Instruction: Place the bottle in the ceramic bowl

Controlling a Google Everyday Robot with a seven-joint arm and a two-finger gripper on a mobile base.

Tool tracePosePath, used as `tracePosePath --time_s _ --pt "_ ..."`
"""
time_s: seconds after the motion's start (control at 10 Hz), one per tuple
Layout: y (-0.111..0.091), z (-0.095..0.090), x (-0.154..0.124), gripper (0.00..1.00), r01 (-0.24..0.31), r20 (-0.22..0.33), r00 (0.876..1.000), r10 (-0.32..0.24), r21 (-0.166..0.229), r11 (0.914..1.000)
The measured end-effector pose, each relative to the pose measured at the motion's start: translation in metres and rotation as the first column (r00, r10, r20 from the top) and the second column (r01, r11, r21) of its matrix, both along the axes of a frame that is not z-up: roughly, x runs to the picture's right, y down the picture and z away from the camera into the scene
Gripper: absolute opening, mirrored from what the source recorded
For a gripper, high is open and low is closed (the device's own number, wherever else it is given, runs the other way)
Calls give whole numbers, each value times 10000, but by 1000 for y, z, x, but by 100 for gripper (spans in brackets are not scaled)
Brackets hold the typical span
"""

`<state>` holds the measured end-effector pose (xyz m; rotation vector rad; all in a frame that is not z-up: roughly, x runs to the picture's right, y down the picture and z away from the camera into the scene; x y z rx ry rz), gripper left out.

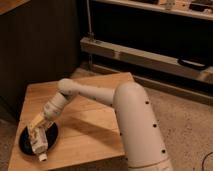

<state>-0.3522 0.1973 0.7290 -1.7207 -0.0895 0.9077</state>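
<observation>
Tool: the tool [36, 129] hangs low over the front left part of the counter, above the black dish, its pale yellowish fingers [36, 121] pointing down and toward the front edge.
Grip: the fingers are closed around the upper body of the bottle, holding it from both sides.
Bottle: the bottle [39, 143] is a slim whitish-cream one with a pale label; it is tilted, its small white cap [43, 157] pointing down toward the front of the counter.
Bottle position: its body lies over the ceramic bowl, while the cap end reaches out past the bowl's near rim, above the wood. Whether the bottle touches the bowl I cannot tell.
Ceramic bowl: the ceramic bowl [24, 140] is a shallow, glossy black round dish with a low rim, sitting flat near the counter's front left corner; the tool and bottle cover much of its middle.
Arm: the white arm [90, 94] runs from the tool up and to the right across the counter to a thick rounded segment that fills the lower right.
Counter: the counter [90, 125] is a small light wooden top with visible grain.
Surroundings: a dark wall panel stands behind the counter, a pale horizontal rail [145, 57] runs at the back right, and speckled flooring [185, 125] lies to the right.
</observation>
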Motion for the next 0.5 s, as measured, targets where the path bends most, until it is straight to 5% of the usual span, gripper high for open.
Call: tracePosePath --time_s 0.5 --pt "8 -4 -9 55 514 144 9986 -517 223 9984"
